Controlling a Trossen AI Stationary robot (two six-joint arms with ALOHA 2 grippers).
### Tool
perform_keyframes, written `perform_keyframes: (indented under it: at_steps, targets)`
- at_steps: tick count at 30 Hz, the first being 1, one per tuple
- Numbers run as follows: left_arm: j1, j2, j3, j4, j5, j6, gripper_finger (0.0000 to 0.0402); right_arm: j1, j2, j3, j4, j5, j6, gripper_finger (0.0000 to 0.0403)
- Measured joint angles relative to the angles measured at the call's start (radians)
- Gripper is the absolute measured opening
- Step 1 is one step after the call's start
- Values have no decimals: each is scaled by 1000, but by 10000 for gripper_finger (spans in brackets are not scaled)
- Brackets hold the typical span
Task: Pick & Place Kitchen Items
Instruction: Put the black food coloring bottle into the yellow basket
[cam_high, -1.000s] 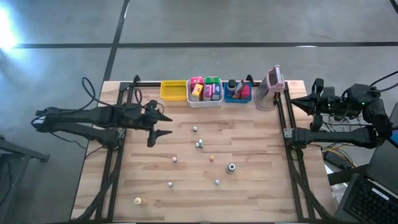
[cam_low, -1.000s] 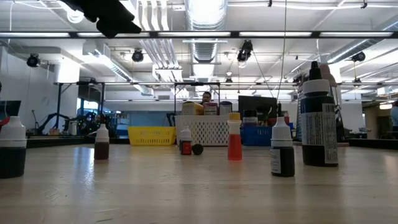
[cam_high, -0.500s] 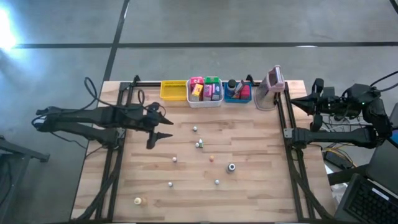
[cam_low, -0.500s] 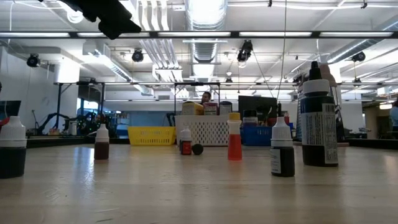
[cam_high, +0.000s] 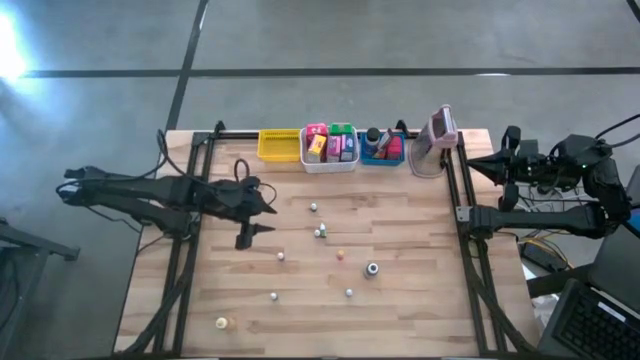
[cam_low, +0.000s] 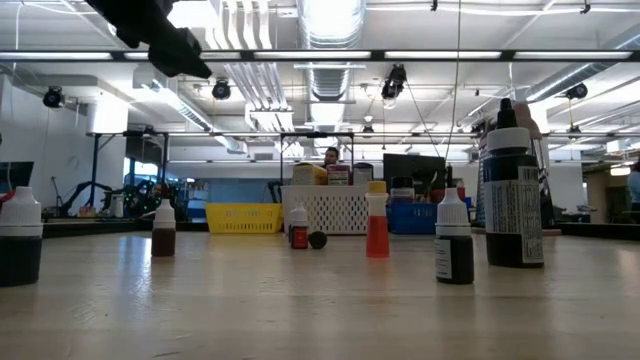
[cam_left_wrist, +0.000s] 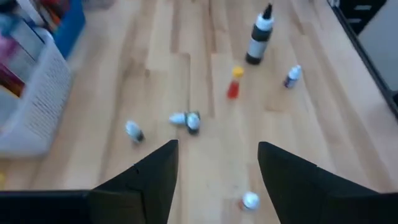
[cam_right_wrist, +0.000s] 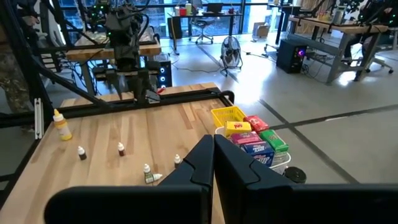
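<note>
Wooden table (cam_high: 400, 310) carries scattered bottles beyond open left gripper (cam_high: 262, 215).

Pale striped wood table (cam_high: 420, 300); yellow bin (cam_high: 279, 146), white bin (cam_high: 329, 164), blue bin (cam_high: 381, 156); orange-red dropper bottle (cam_low: 376, 226); black-and-white bottle (cam_low: 511, 195).

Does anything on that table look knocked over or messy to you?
Yes, one small bottle lies on its side near the middle of the table. The other bottles, such as the orange bottle and the tall dark bottle, stand upright. Nothing looks spilled.
</note>
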Motion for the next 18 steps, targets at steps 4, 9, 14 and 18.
perform_keyframes:
  at_steps: [4, 9, 14, 18]
  targets:
    - [-4, 1, -2, -17, 19, -28, 225, 0, 0, 0, 0, 0, -4, 8]
    - [-39, 4, 21, -86, 273, -89, 223, 0, 0, 0, 0, 0, -4, 8]
    - [-217, 3, 128, -163, 175, -162, 209, 0, 0, 0, 0, 0, -2, 8]
    - [-447, 3, 184, -271, -204, -196, 193, 0, 0, 0, 0, 0, 0, 8]
